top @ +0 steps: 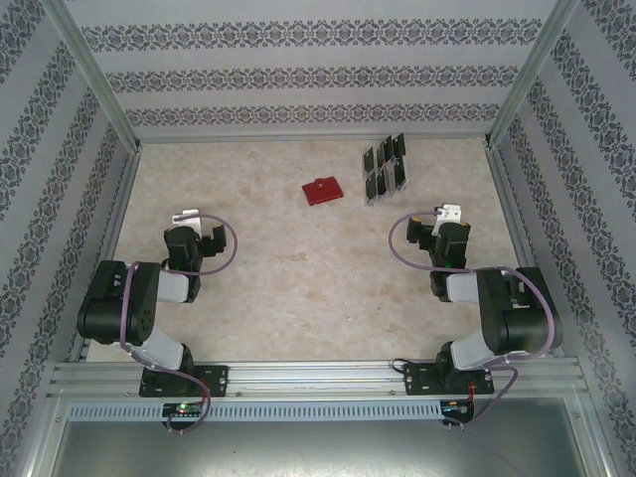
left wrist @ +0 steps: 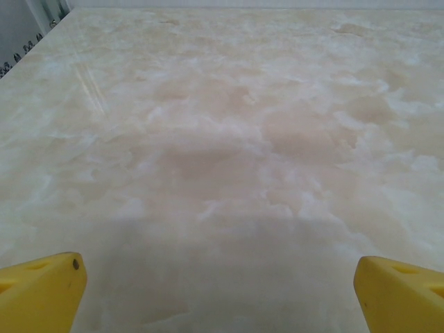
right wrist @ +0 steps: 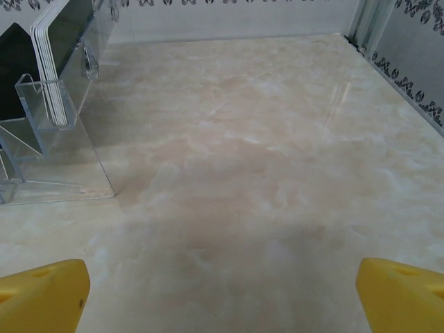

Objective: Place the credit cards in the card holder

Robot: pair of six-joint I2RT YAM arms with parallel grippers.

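The red card holder (top: 322,190) lies flat on the table at the back centre. To its right several black credit cards (top: 385,167) stand upright in a clear plastic rack (top: 375,196); the right wrist view catches a stack of those cards (right wrist: 55,73) in the rack at its upper left. My left gripper (top: 189,215) rests at the left, folded back near its base, jaws wide open with yellow fingertips (left wrist: 41,291) over bare table. My right gripper (top: 449,212) sits at the right, just short of the rack, open too, its fingertips (right wrist: 399,291) far apart with nothing between them.
The marble-look table (top: 298,258) is fenced by patterned walls with aluminium posts (top: 522,75) at the back corners. A metal rail (top: 318,378) runs along the near edge where both arm bases are bolted. Bare tabletop lies between the two arms.
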